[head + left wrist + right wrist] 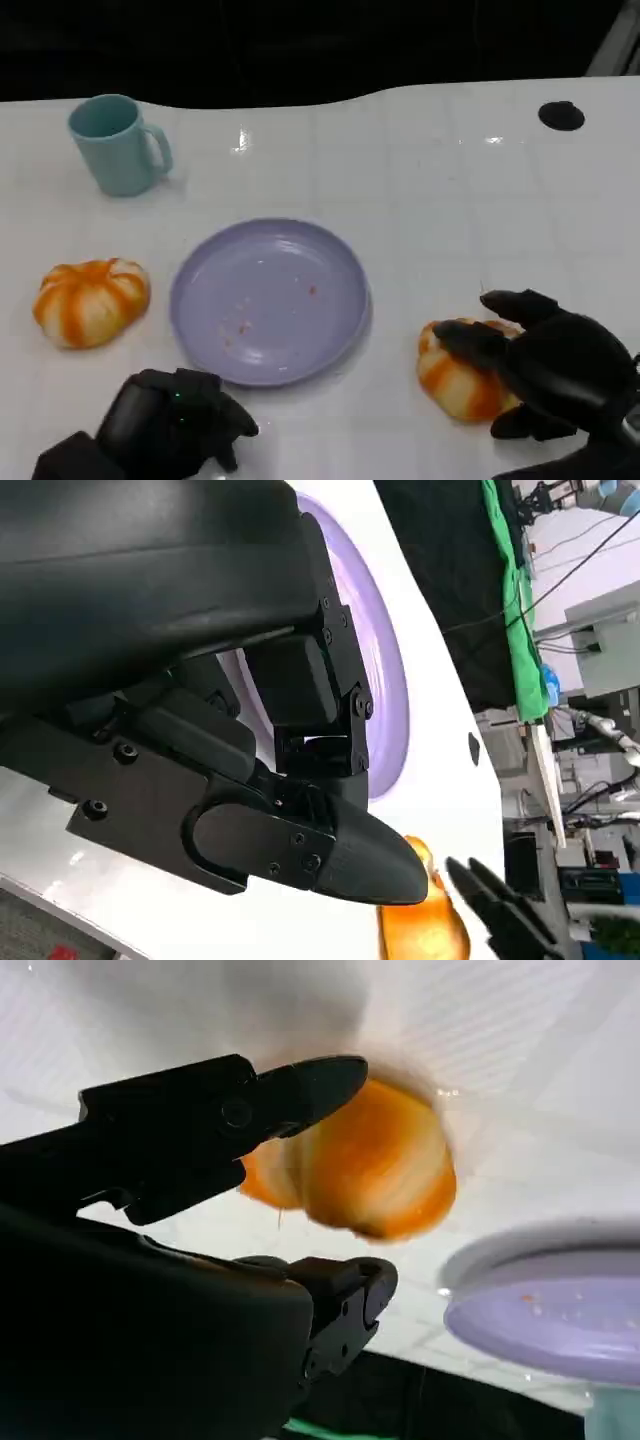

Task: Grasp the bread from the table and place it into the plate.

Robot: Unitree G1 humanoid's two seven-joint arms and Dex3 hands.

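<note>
The black right hand [545, 375] is holding its fingers open around the orange-striped round bread roll [452, 377] lying on the white worktop [450, 200] right of the lilac plate [268, 300], apparently readying to lift it.

No readable text or markings.

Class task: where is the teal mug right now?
In the head view the teal mug stands upright at the table's far left, beyond the purple plate.
</note>
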